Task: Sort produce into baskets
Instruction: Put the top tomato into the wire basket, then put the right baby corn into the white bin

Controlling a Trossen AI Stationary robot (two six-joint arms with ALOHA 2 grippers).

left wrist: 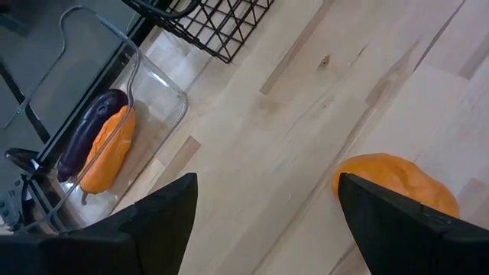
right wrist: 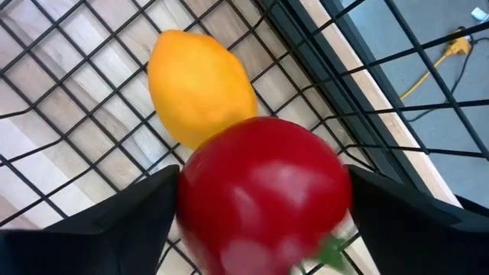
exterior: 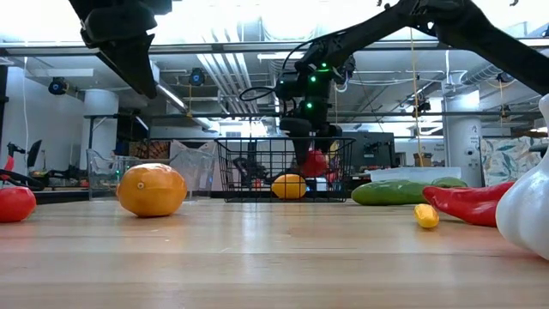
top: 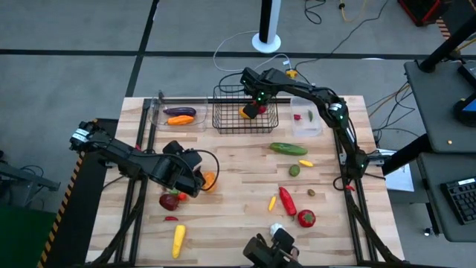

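Two dark, matte arms built of slender jointed segments were seen, each ending in a two-fingered end effector. The right end effector (top: 254,109) was fitted with broad, flat black fingers (right wrist: 114,221), and green indicator lights were lit on its wrist housing. The left end effector (top: 195,181) carried matching black fingers (left wrist: 153,229). A thin black cable was looped beside the left wrist, and a white label was fixed near the left arm's base.

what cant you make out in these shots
- Whether the right tool grips the red tomato or has let go: right wrist view, tomato blurred, filling the gap.
- Small red item in the small clear bin: high view, too small.
- White garlic: low view, cut off by the edge.
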